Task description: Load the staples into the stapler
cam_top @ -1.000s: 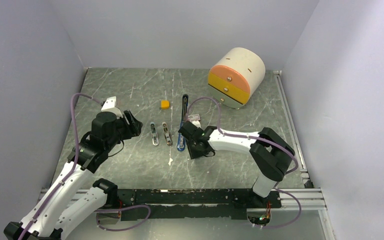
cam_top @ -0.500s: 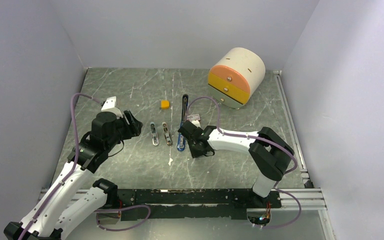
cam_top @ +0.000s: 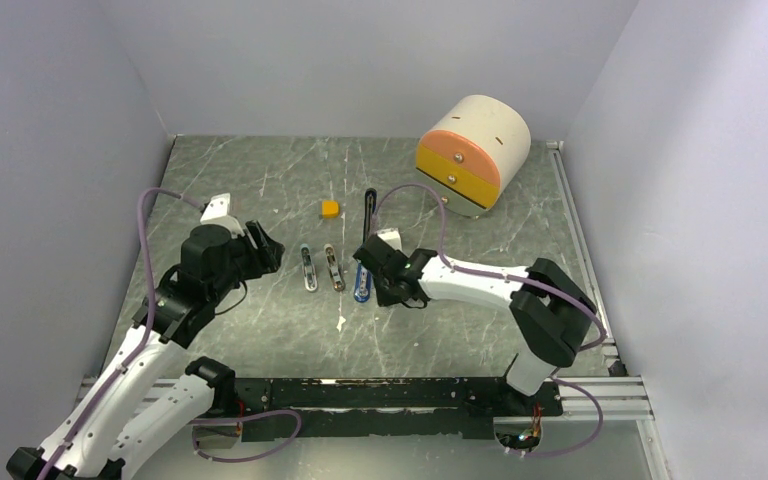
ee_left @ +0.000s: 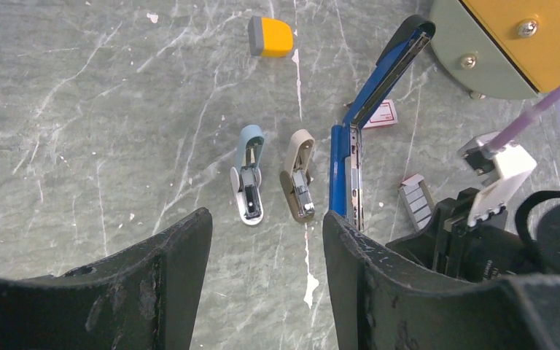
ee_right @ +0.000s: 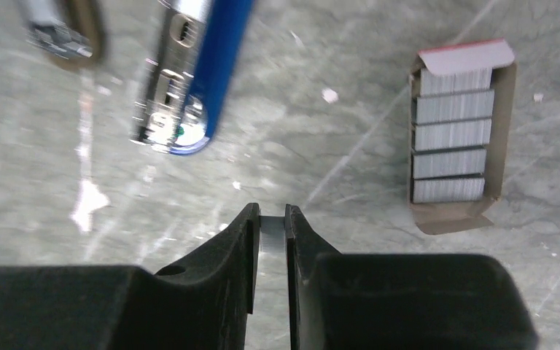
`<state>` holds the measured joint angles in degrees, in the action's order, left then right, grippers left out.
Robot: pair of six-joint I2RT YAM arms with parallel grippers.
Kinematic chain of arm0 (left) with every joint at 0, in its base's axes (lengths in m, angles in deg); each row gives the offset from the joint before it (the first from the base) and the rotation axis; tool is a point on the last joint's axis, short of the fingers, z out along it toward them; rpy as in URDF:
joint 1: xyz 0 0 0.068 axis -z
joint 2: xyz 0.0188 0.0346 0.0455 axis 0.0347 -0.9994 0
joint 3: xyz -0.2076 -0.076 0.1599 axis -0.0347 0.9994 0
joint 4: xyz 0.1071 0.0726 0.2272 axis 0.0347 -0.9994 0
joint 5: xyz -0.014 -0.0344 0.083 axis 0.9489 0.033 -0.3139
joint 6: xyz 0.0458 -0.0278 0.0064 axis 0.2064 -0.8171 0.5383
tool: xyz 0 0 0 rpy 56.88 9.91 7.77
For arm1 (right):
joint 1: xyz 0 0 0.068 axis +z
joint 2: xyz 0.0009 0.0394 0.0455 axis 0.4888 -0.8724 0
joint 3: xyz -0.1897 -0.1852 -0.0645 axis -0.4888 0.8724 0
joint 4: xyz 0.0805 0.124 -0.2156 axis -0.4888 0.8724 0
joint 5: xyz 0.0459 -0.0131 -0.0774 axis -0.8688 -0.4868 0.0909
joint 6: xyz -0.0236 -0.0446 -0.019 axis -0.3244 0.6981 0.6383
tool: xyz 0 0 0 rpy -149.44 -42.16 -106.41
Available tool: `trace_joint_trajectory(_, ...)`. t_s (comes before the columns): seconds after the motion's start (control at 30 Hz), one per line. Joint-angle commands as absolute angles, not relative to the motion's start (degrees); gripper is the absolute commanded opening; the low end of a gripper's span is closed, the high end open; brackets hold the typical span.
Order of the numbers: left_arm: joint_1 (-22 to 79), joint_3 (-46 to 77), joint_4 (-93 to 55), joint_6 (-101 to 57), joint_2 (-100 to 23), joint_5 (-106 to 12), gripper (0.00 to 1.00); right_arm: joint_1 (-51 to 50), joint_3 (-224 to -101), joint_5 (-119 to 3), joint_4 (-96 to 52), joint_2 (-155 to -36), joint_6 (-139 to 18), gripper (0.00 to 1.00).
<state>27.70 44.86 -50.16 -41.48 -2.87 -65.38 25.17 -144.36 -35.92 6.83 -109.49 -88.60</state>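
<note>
Strip in hand, stapler not yet loaded.
The staples [ee_right: 453,131] sit in their cardboard tray [ee_right: 508,102], right of the hinged-open blue stapler [ee_right: 197,65]. The right gripper [ee_right: 271,219] is pinched on what looks like one thin staple strip [ee_right: 271,237], low, just short of the stapler's near end. The left gripper [ee_left: 266,240] gapes empty, parked well left.

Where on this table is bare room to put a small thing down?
Bare marble: the far-left corner behind the orange block; the right side between the drawer unit and the right arm; the near strip before the black base rail. Crowded: the middle, with the pale-blue stapler, beige stapler, blue stapler and staples.
</note>
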Motion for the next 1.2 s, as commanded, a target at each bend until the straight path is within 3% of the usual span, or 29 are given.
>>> trace_joint_trajectory(0.0, 27.8, 43.3, -49.8, -41.7, -1.4, -67.3, 0.62, 26.6, -147.7, -33.2, 0.4, -106.0, -92.1, 0.19)
trace_joint_trajectory(0.57, 27.8, 41.3, -60.0, -39.8, 5.1, -75.4, 0.62, 32.6, -172.1, -23.0, -2.1, -124.6, -92.1, 0.19)
trace_joint_trajectory(1.17, 27.8, 41.9, -60.0, -38.6, 6.2, -75.6, 0.63, 35.2, -182.0, -19.6, 0.1, -136.8, -92.9, 0.19)
